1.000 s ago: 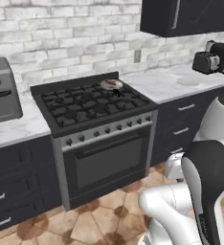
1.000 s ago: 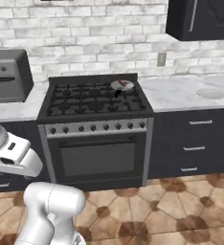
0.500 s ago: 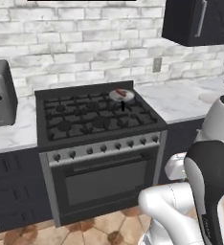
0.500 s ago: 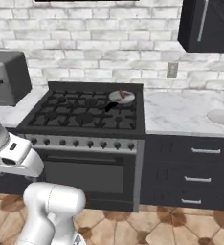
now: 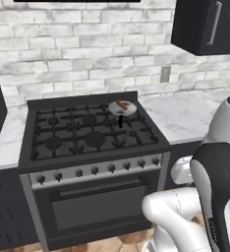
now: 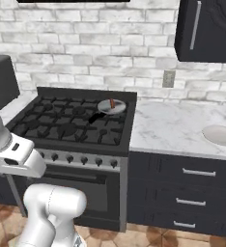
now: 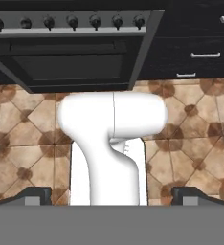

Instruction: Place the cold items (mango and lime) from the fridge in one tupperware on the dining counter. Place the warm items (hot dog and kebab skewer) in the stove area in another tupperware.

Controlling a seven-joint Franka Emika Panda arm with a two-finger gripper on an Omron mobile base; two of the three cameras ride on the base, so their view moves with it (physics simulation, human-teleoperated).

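Black gas stove [image 5: 87, 135] stands against a whitewashed brick wall [image 5: 77, 54], marble desk [image 6: 182, 128] on either side of it. On the back right burner sits a small silver pan [image 5: 122, 108] with a dark handle pointing toward the front of the stove; same pan [image 6: 111, 106] from the right base view. A reddish item lies inside it, probably the hot dog [image 5: 121, 104], though too small to be sure; seen again as a red streak [image 6: 112, 103] in the right base view.

Row of knobs [image 5: 95, 171] along the stove's front panel, oven door [image 5: 100, 206] below. Wall outlet [image 5: 164, 74] on the brick to the right of the stove. Dark upper cabinet [image 5: 208, 24] with a vertical handle at top right. Dark drawers [image 6: 192, 190] under the desk right of the stove; a round pale dish or basin [image 6: 221, 135] sits on that desk near the right edge.

Tool [image 7: 112, 196] hangs low, pointed at the tiled floor [image 7: 23, 139] in front of the oven; its two dark fingertips [image 7: 35, 195] stand far apart at the bottom corners of the hand view, spread wide with nothing between them.
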